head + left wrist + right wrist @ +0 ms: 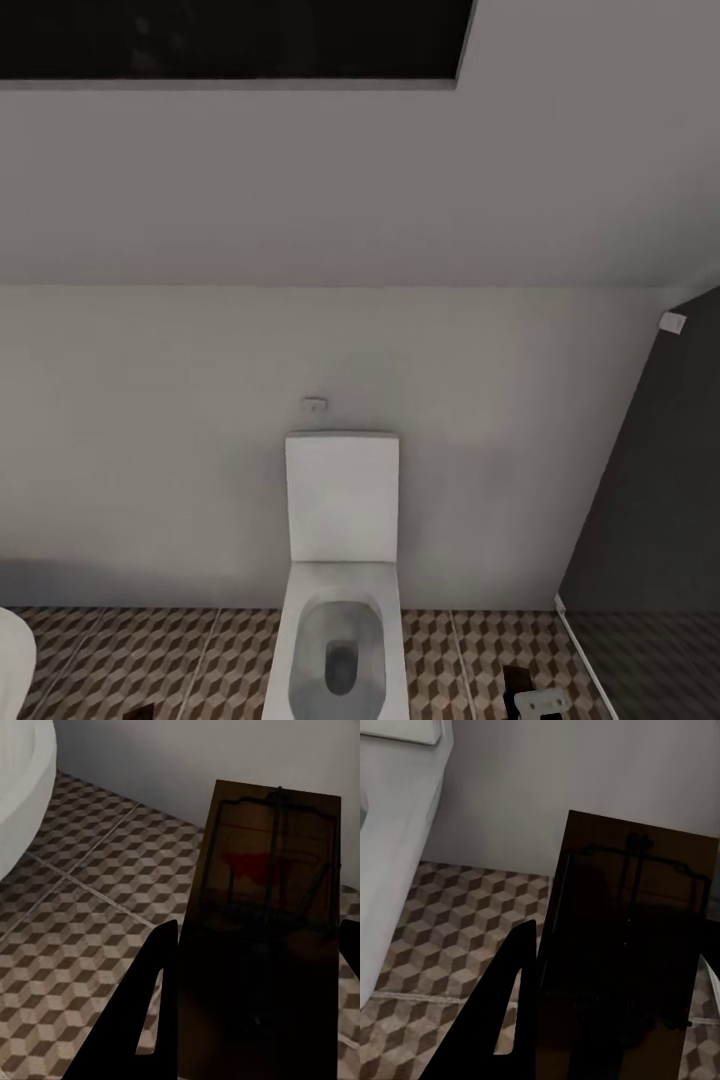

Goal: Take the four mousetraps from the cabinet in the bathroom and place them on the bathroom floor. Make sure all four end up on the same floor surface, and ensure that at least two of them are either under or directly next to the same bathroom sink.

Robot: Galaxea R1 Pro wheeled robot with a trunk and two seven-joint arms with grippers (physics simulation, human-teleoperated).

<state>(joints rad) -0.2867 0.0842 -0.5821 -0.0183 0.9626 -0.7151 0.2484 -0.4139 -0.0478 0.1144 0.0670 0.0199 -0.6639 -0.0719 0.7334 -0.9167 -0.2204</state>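
In the left wrist view a dark-brown mousetrap (266, 907) with a wire spring and a red patch sits between the black fingers (154, 982) of my left gripper (255, 945), which is shut on it above the cube-pattern bathroom floor (82, 915). My right gripper (616, 952) is shut on a second mousetrap (630, 937), held over the floor (465, 922) beside the toilet. In the head view the right gripper's dark tip (518, 686) shows at the bottom edge over the tiles (470, 660). The cabinet and the sink are out of view.
A white toilet (340, 610) stands against the pale wall (200, 450) straight ahead, its side (394, 855) close to the right gripper. A white rounded fixture (12, 665) sits at the far left, its rim (19, 787) near the left gripper. A dark wall (650, 520) closes the right side.
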